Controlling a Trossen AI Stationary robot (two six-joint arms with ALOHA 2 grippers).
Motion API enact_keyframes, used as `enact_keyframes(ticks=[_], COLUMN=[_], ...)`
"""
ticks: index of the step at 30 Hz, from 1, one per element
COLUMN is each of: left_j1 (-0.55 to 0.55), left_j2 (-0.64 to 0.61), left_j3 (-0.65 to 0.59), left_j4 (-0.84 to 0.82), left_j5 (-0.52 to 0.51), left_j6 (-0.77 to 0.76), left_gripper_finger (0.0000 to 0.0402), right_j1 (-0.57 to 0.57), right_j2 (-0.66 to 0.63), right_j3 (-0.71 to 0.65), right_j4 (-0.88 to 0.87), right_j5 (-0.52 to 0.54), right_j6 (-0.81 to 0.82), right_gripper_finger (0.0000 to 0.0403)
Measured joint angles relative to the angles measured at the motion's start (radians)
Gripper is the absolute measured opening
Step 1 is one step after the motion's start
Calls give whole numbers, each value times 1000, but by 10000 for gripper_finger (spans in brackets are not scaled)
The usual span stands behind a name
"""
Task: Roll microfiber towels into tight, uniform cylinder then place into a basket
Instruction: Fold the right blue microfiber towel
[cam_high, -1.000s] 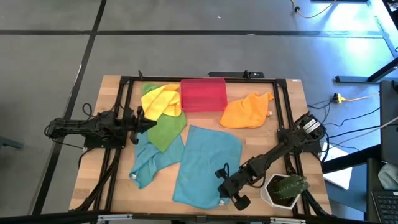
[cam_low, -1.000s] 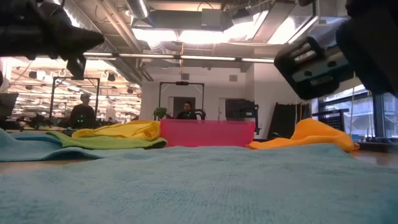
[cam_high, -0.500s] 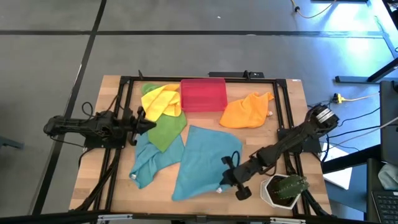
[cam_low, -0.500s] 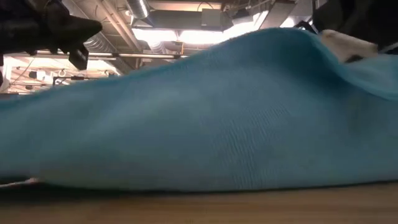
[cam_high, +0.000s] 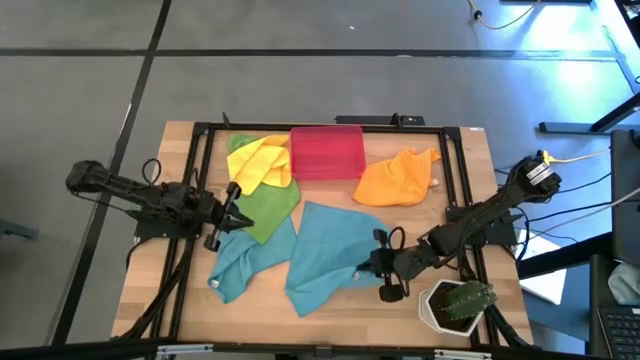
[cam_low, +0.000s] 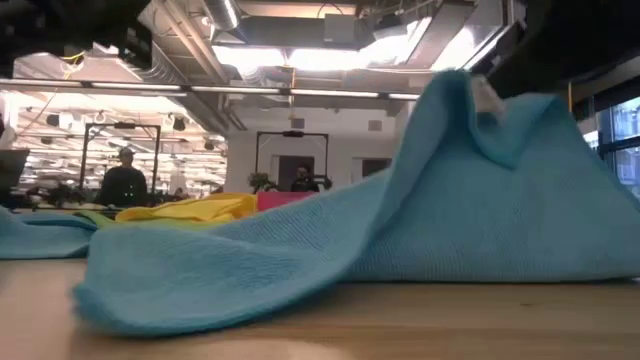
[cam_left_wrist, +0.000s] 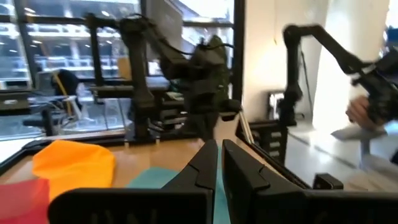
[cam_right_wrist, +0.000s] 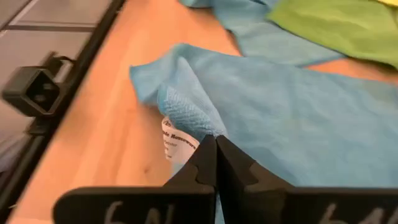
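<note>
A large teal microfiber towel (cam_high: 335, 255) lies at the table's middle, with my right gripper (cam_high: 372, 266) shut on its raised near-right corner. In the low view the towel (cam_low: 400, 230) rises like a tent to a peak. My left gripper (cam_high: 237, 208) is shut, holds nothing, and hovers level over the green towel (cam_high: 268, 208). A second teal towel (cam_high: 235, 265), a yellow one (cam_high: 258, 162) and an orange one (cam_high: 397, 177) lie rumpled. The red-pink basket (cam_high: 327, 150) stands at the far middle. My right gripper pinches the teal towel's corner (cam_right_wrist: 189, 124) between its two fingers, right by the white label (cam_right_wrist: 176, 140). The cloth is bunched there into a fold of more than one layer. The fingers slant down from the table's right side. The corner is lifted clear; the rest trails slack onto the table.
A white pot with a cactus (cam_high: 460, 305) stands at the near right corner, close to my right arm. A black frame (cam_high: 200, 180) runs around the work area. Bare wood (cam_high: 330, 330) shows along the near edge.
My right gripper, shut on the teal towel's near-right corner, has risen and gone toward the far edge. The corner has lifted and folded in over the towel; the near edge slid after it while the far part stayed put. My left gripper has swung slightly toward the near edge and rolled.
</note>
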Motion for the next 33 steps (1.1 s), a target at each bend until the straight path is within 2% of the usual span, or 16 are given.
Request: enact_keyframes(ticks=[7, 11, 16, 20, 26, 33], left_j1=[-72, -88, -92, -92, -104, -114], left_j2=[320, 516, 681, 758, 827, 880], left_j3=[182, 281, 397, 478, 584, 606], left_j4=[4, 63, 98, 105, 113, 104], left_j5=[-12, -12, -12, -12, -11, -8], left_j6=[91, 92, 149, 138, -13, -106], left_gripper_finger=[14, 14, 14, 14, 14, 14], right_j1=[-36, -39, -39, -39, -39, -39], right_j2=[-4, -4, -4, -4, -6, -36], right_j3=[-20, -20, -20, -20, -20, -20], right_j4=[-10, -10, -18, -17, -16, -18], right_j5=[6, 6, 6, -12, -21, -33], right_j6=[42, 43, 64, 69, 69, 63], right_gripper_finger=[3, 4, 4, 4, 4, 5])
